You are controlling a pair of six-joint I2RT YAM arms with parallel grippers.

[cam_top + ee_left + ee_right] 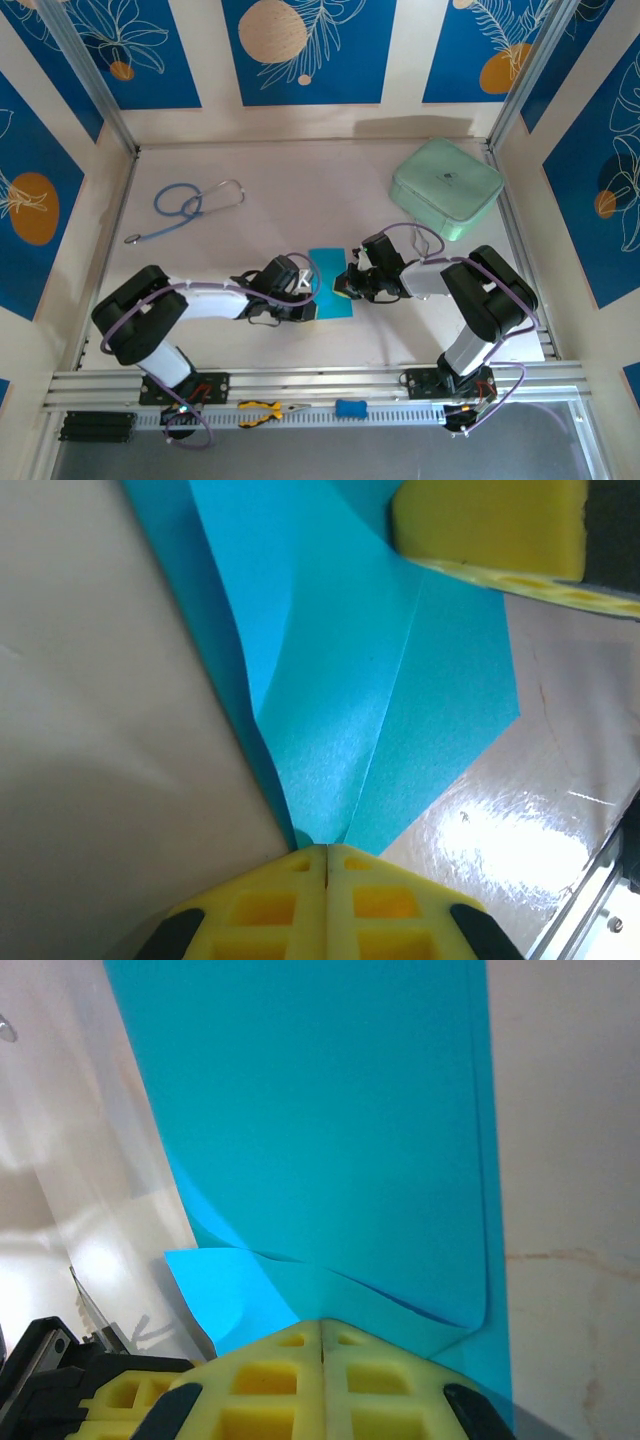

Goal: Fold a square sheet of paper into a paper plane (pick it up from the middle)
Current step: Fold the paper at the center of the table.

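Pinching seen at both sides of sheet of paper (331, 270), which lies at centre of surface (250, 240), between both pincers. Left pincer (327, 852) closed on near edge of sheet; crease runs up from its tips, paper raised in shallow ridge. Right pincer (322, 1325) closed on opposite edge; small bent flap seen just beside its tips. Stethoscope (190, 205) lies upper left, mint-green case (447, 187) upper right, both well apart from sheet. Pliers (265, 410) and small blue block (351, 408) rest on rail (400, 378) at bottom of frame.
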